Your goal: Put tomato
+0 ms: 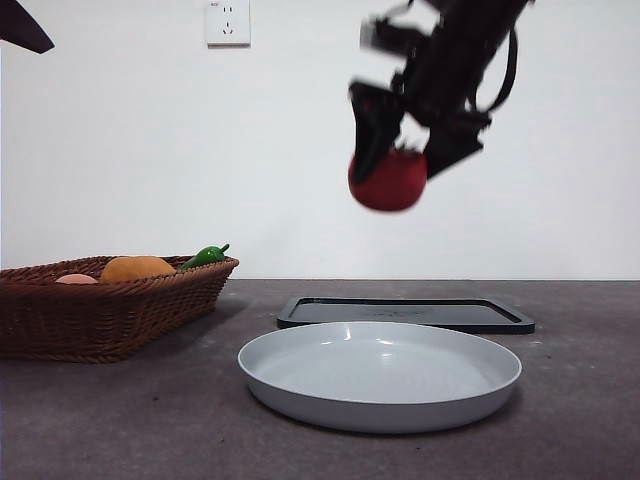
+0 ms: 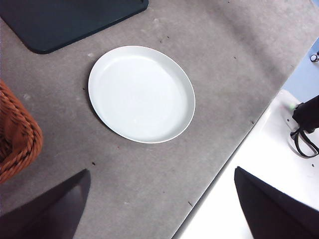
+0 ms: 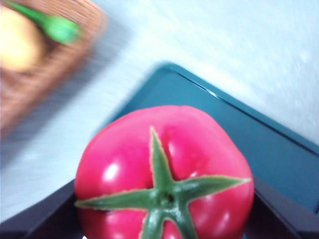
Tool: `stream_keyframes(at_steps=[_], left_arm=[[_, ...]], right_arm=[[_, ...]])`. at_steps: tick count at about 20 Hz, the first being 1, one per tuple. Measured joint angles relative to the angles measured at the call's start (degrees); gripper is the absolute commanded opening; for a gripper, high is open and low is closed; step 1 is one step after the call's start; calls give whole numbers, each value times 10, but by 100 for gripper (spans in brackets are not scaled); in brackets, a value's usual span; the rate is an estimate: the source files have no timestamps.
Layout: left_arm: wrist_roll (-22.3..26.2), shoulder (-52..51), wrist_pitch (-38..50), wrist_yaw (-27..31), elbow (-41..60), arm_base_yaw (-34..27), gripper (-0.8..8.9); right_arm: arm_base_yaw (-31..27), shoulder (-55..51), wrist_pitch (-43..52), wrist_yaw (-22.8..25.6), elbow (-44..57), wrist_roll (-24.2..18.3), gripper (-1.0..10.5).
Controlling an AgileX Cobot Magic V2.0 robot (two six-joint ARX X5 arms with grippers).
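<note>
The red tomato (image 1: 388, 181) hangs high in the air at right of centre, above the far side of the table, with my right gripper (image 1: 405, 150) shut on it. The right wrist view shows the tomato (image 3: 164, 169) close up with its green star calyx, between the dark jaws. Below it lie a white plate (image 1: 380, 372) and a dark tray (image 1: 405, 313). My left gripper (image 2: 159, 209) stands open and empty, high above the plate (image 2: 141, 93), and appears only as a black tip at the top left corner of the front view.
A wicker basket (image 1: 100, 305) at the left holds an orange fruit (image 1: 137, 267), a small pink fruit (image 1: 76, 279) and a green pepper (image 1: 205, 256). The table's edge (image 2: 234, 144) runs near the plate in the left wrist view.
</note>
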State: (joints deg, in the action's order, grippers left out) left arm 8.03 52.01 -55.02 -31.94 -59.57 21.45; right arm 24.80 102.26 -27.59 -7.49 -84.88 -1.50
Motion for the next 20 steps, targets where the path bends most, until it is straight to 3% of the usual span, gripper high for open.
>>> stream_keyframes(at_steps=[9, 18, 20], left_arm=[[0, 0, 0, 0, 0, 0, 465], [0, 0, 0, 0, 0, 0, 465], [0, 0, 0, 0, 0, 0, 465]], right_arm=[[-46, 166, 28, 0, -76, -15, 181], [-47, 200, 53, 0, -80, -17, 182], [-47, 200, 52, 0, -80, -17, 299]])
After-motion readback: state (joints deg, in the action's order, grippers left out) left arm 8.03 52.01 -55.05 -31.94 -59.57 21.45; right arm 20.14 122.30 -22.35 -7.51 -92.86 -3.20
